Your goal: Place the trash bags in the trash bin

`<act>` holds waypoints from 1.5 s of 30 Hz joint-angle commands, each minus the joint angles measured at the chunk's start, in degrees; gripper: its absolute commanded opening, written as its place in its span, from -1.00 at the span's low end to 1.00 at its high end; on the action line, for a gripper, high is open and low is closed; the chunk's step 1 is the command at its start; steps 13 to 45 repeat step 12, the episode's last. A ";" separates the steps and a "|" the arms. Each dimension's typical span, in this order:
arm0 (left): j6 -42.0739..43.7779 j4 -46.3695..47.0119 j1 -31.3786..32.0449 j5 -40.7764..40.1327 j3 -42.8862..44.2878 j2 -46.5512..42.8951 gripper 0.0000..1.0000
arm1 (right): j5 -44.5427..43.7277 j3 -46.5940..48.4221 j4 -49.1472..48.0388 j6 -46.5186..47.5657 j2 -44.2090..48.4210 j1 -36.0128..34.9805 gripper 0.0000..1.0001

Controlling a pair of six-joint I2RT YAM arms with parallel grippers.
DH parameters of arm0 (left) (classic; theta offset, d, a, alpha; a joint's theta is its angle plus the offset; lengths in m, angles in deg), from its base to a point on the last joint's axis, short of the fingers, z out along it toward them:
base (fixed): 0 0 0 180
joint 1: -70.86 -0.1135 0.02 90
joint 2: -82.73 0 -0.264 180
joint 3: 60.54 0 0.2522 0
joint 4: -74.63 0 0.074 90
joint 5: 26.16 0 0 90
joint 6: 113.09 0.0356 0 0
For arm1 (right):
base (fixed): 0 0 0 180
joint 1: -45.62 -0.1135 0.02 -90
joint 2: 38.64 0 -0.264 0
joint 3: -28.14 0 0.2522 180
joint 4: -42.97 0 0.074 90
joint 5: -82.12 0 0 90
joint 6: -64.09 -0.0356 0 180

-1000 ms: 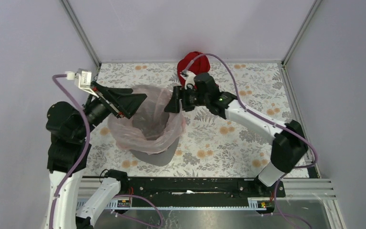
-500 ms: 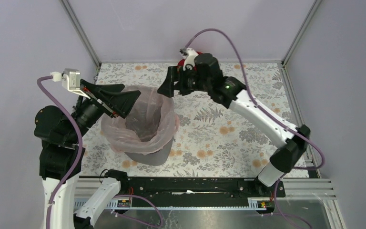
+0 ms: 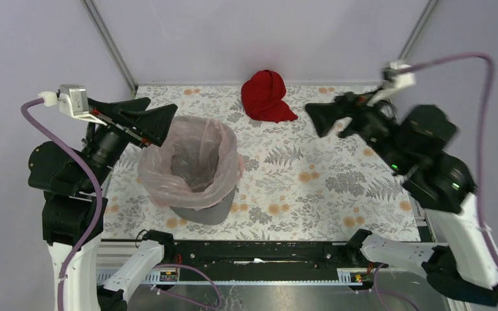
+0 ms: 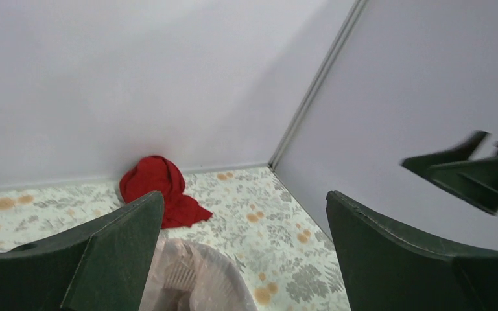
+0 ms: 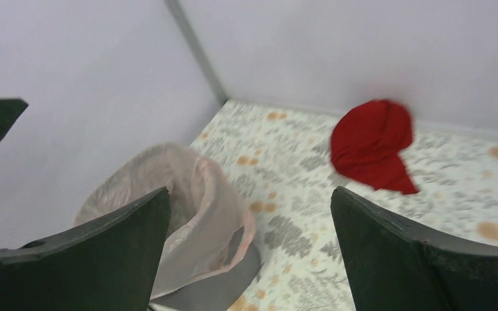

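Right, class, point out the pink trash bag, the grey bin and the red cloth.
trash bag [image 3: 159, 183]: top external view, film folded over the left rim.
trash bin [image 3: 207, 214]: top external view, bare grey wall below the bag.
red cloth [image 3: 266, 94]: top external view, bundle's middle.

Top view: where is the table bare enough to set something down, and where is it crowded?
Bare: the floral table right of the trash bin, nearer than the red cloth. Crowded: the left side around the bin.

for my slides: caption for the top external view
Pink trash bag lining the grey trash bin, left claw and right claw open, red cloth behind
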 commanded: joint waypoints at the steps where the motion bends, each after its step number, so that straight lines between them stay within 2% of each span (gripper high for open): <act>1: 2.35 3.19 0.07 -3.77 2.58 0.45 0.98 | -12.39 -0.17 4.34 4.75 4.61 0.13 0.99; 5: 2.08 4.61 0.07 -3.09 1.96 0.94 0.98 | -13.70 -0.28 6.53 4.40 5.71 0.12 0.99; 9: 0.80 6.39 0.07 -1.01 0.03 1.60 0.98 | -11.20 -4.17 4.32 4.31 7.77 0.12 0.99; 11: 0.62 6.39 0.07 -0.40 -0.08 2.14 0.98 | -13.48 -3.30 5.42 4.08 7.50 0.13 0.99; 45: 0.53 6.44 0.07 -0.10 -0.19 2.24 0.98 | -13.36 -3.38 4.85 4.41 7.99 0.13 0.99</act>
